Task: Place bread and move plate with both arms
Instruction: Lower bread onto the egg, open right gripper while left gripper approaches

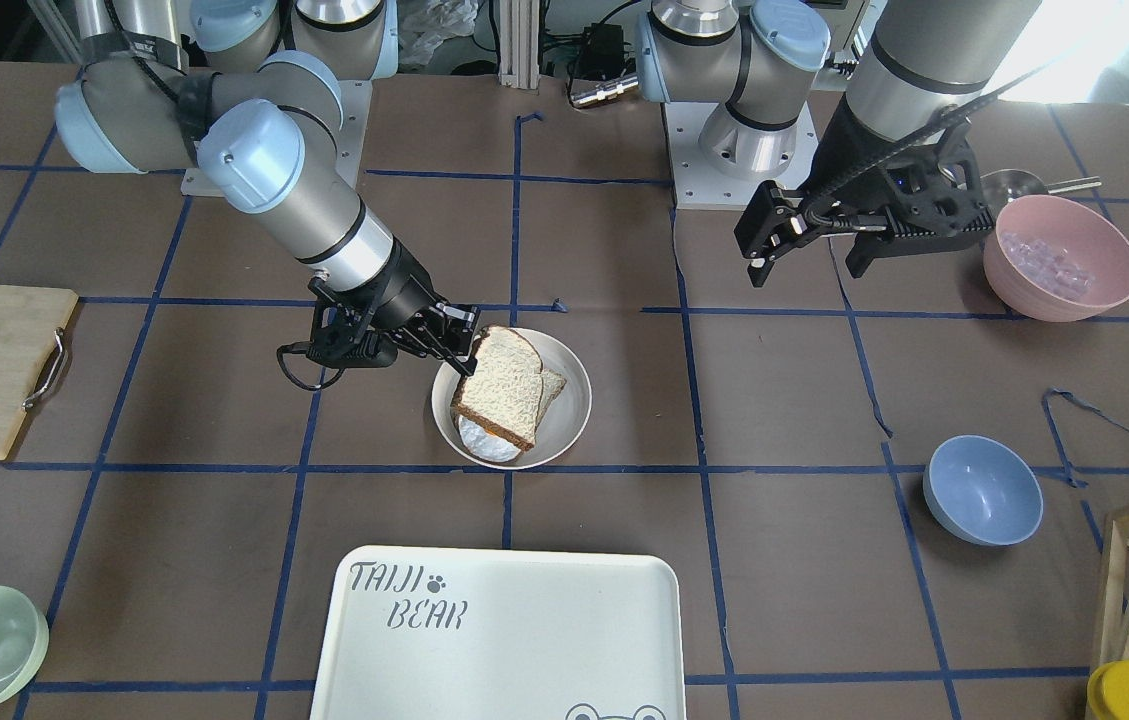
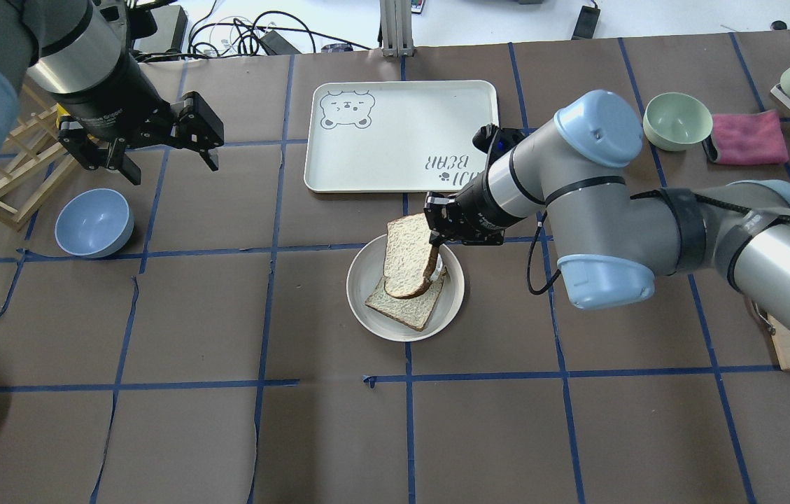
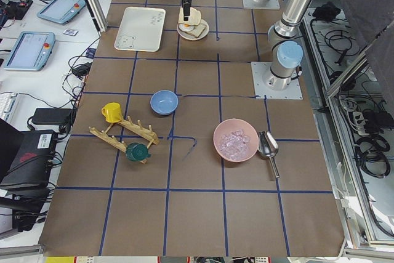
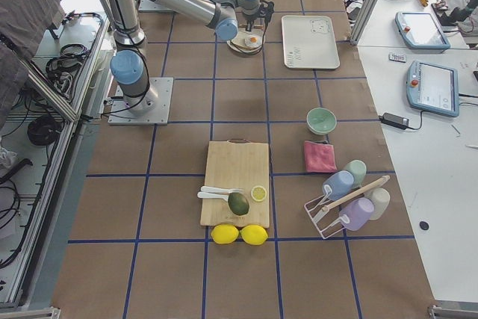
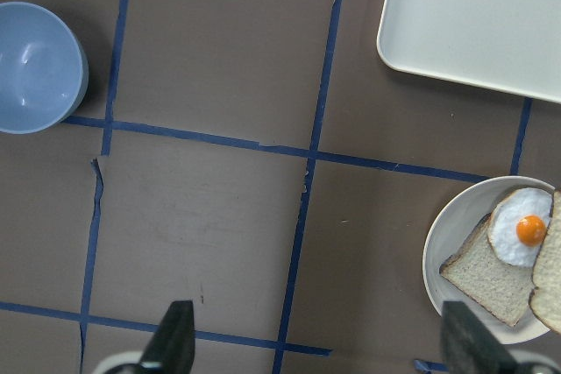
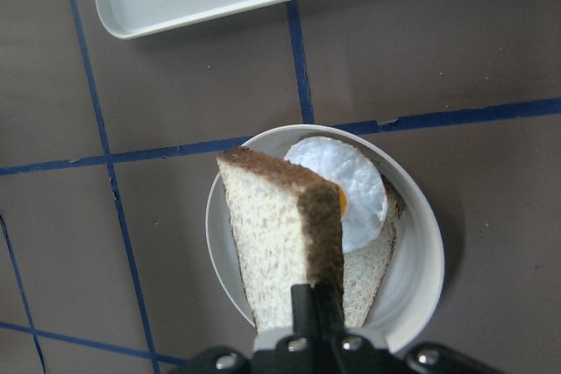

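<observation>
Bread (image 6: 276, 251) hangs tilted on edge over the plate (image 6: 421, 243), low in the middle of the right wrist view. The right gripper (image 6: 316, 299) pinches its crust at one side, fingers closed thin on it. Its low end may touch the lower slice (image 6: 372, 273) or hang clear of it; I cannot tell which. The egg (image 6: 351, 181) shows beside it, partly covered. In the overhead view the plate sits at centre frame, just below the tray (image 2: 401, 119). The left gripper (image 2: 172, 168) hovers at the upper left of that view, well apart, jaws spread wide and holding nothing.

The step in hand looks like laying the top slice. To do it well, I judge the wrist should roll the bread flat and lower it until it lies square over the egg before the fingers let go. Released at this tilt, it could flop off-centre or shove the egg. The fingers should then draw clear without dragging the crust.
</observation>
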